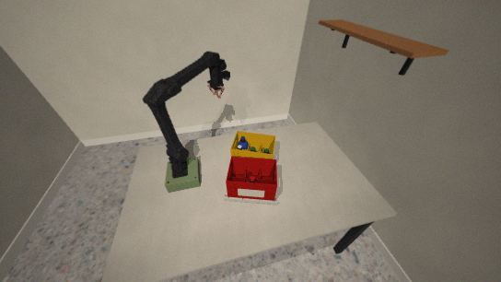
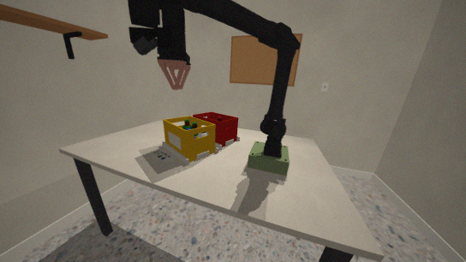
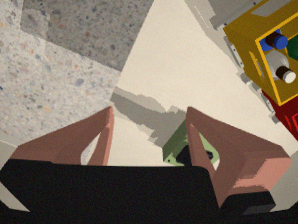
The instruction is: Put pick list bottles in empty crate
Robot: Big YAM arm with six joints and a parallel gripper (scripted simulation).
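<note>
The gripper of a black six-joint robot arm hangs above the level of the yellow crate, off to the crate's side, its two pinkish, triangular fingers spread apart with nothing between them. The arm reaches up and over from a green base block, which stands on the same pale table as the yellow crate, well apart from it. Inside the yellow crate are a bottle with a blue cap, a bottle with a white cap, and two with green caps, one near the middle and another toward the side farther from the base block. Right beside the yellow crate stands a red crate, with a white label panel on its outer wall; a red cap shows inside it. Whether the two crates touch is hard to tell. On the side of the yellow crate facing away from the red one, small dark marks lie in shadow, too small to make out. Beyond the yellow crate, a brown wooden shelf is fixed to a wall.
</note>
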